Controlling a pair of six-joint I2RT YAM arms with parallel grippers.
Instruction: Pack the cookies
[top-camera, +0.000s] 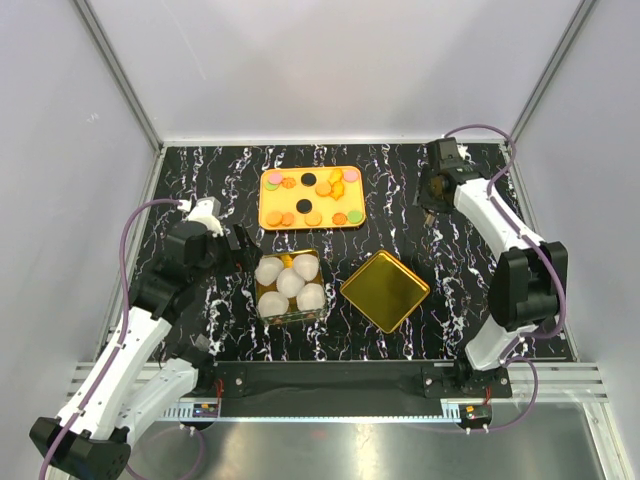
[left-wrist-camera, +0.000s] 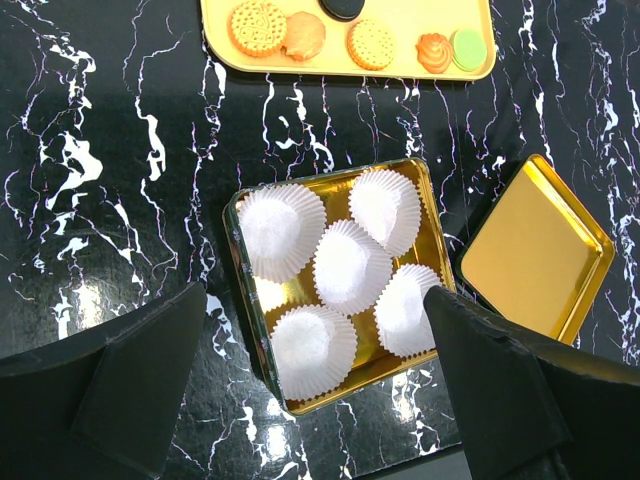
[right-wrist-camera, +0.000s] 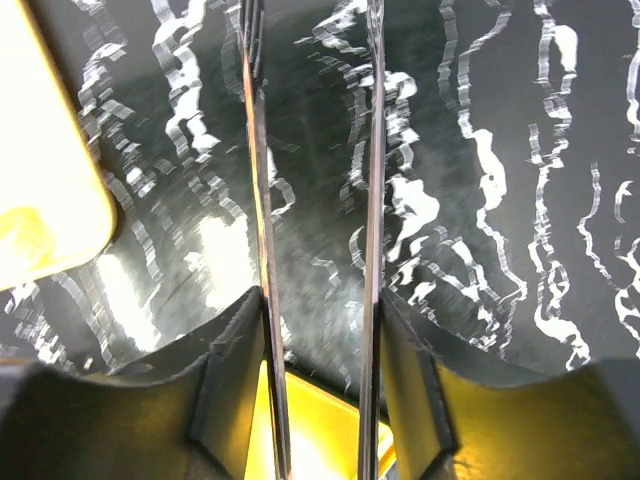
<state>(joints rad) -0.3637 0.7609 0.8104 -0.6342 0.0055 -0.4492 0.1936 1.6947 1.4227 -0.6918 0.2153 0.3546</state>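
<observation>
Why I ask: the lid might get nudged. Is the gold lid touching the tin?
Apart. The top view shows black table between the lid and the tin.

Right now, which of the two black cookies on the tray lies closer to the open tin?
The black cookie near the middle of the tray. The other black cookie lies by the tray's far edge, farther from the tin.

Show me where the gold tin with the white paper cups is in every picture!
Top external: the gold tin sits mid-table, just below the cookie tray.
Left wrist: the gold tin fills the centre, with five paper cups inside.
Right wrist: not in it.
Shared landmark: the black marbled table, seen in all three.
</observation>
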